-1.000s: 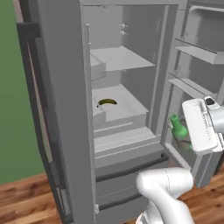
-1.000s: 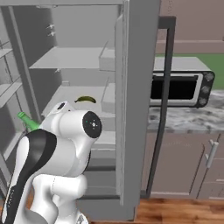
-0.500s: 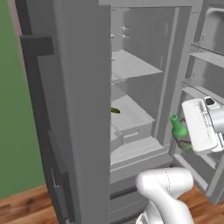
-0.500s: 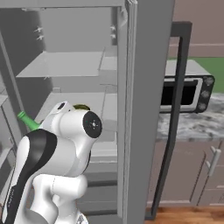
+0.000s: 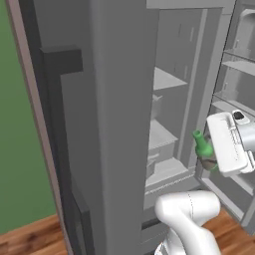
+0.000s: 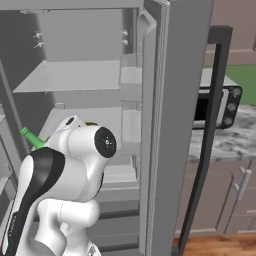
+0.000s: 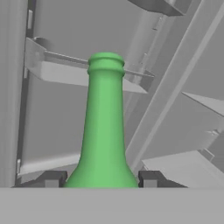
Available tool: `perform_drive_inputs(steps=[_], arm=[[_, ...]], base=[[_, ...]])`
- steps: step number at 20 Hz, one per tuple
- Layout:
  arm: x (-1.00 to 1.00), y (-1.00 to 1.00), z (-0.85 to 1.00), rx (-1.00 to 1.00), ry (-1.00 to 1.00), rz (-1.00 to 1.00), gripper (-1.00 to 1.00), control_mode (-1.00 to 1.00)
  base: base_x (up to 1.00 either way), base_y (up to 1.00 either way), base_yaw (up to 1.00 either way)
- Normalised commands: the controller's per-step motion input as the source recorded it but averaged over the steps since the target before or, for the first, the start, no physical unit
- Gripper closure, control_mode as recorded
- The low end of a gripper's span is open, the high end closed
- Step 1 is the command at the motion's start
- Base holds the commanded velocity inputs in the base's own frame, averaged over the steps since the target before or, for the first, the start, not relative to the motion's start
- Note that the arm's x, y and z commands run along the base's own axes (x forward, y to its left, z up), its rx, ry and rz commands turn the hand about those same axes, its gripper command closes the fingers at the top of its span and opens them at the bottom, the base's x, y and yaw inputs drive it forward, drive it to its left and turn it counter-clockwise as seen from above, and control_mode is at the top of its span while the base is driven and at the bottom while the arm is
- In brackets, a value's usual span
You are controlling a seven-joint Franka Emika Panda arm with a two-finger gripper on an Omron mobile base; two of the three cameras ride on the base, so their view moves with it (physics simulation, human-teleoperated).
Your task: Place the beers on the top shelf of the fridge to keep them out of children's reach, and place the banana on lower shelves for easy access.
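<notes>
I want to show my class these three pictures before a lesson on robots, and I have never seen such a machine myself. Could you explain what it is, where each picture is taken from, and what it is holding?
This is a computer-rendered kitchen. The machine is a white robot arm with dark joints, standing on a base that can drive about. Two cameras ride on that base behind the arm: one looks over it from the left, the other from the right. The third camera sits on the hand itself and looks along the gripper, whose two dark fingertips rise at the bottom of its picture.

In front of the arm stands a tall grey fridge with its doors open, showing pale shelves inside. The gripper is shut on a green bottle, held by its body with its neck pointing towards the fridge interior. To the right, a microwave sits on a counter.
</notes>
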Motion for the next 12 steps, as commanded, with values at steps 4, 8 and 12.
perform_drive_inputs(steps=[4, 8, 12], arm=[[0.00, 0.00, 0.00, 0.00, 0.00, 0.00, 1.00, 1.00], [0.00, 0.00, 0.00, 0.00, 0.00, 0.00, 1.00, 1.00], [0.15, 0.15, 0.00, -0.02, 0.00, -0.06, 1.00, -1.00]], base=[[0.35, 0.33, -0.15], [0.36, 0.33, -0.15], [0.18, 0.17, -0.07]])
